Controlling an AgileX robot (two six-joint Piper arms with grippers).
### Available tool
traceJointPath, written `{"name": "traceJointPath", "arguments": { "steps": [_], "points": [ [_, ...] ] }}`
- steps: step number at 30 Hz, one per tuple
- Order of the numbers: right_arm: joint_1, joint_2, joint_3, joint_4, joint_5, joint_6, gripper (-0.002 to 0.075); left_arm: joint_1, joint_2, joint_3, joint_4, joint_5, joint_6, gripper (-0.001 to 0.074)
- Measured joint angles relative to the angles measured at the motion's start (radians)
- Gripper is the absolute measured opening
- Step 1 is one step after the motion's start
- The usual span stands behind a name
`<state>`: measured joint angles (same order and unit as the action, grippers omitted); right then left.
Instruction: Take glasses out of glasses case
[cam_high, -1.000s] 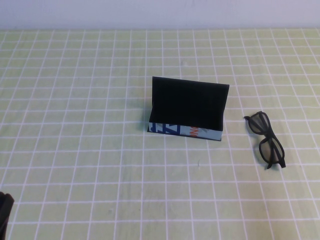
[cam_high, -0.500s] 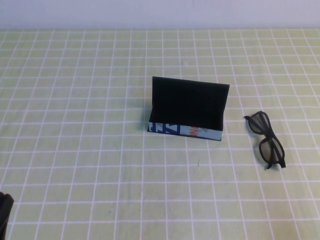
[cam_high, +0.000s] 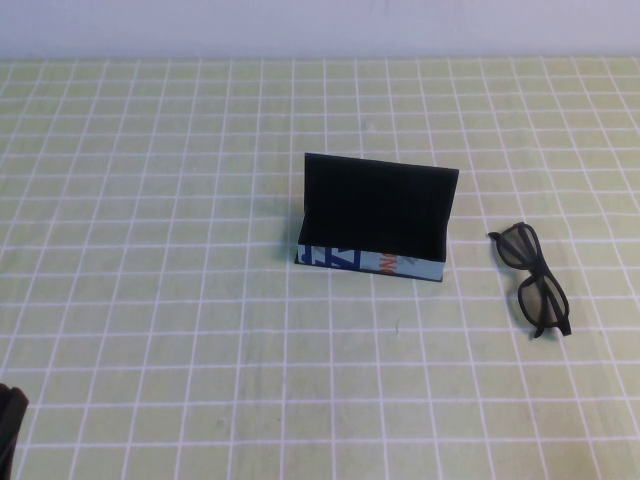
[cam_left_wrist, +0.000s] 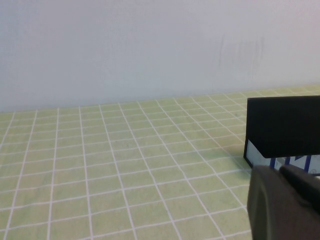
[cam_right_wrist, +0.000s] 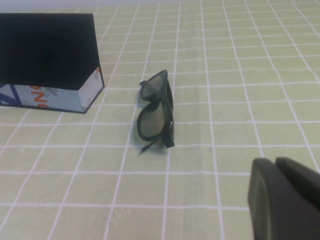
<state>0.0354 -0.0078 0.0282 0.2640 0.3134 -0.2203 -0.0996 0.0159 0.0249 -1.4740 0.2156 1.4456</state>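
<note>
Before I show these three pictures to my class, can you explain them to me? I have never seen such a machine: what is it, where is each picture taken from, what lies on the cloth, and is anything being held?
It is a robot with two arms, each ending in a gripper. One picture looks down from a raised camera; the other two come from cameras on the wrists. On the green checked tablecloth stands the glasses case, lid up. The glasses lie folded on the cloth to its right, apart from it. The left gripper shows as a dark edge in its wrist view, the right gripper likewise, near the glasses. Neither holds anything.
</note>
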Motion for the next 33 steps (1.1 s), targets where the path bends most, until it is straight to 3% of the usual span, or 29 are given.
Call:
{"name": "traceJointPath", "arguments": {
  "steps": [11, 18, 21, 25, 28, 33],
  "points": [
    [0.000, 0.000, 0.000, 0.000, 0.000, 0.000, -0.0018, 0.000, 0.000, 0.000, 0.000, -0.012, 0.021, -0.0004],
    [0.000, 0.000, 0.000, 0.000, 0.000, 0.000, -0.0018, 0.000, 0.000, 0.000, -0.043, -0.197, 0.034, -0.0004],
    [0.000, 0.000, 0.000, 0.000, 0.000, 0.000, -0.0018, 0.000, 0.000, 0.000, 0.207, -0.245, -0.185, -0.0004],
    [0.000, 0.000, 0.000, 0.000, 0.000, 0.000, -0.0018, 0.000, 0.000, 0.000, 0.888, -0.268, -0.795, -0.0004],
    [0.000, 0.000, 0.000, 0.000, 0.000, 0.000, -0.0018, 0.008, -0.001, 0.000, 1.247, -0.241, -1.153, -0.0004],
    [0.000, 0.000, 0.000, 0.000, 0.000, 0.000, -0.0018, 0.030, -0.024, 0.000, 1.441, -0.036, -1.373, -0.0004]
  ]
}}
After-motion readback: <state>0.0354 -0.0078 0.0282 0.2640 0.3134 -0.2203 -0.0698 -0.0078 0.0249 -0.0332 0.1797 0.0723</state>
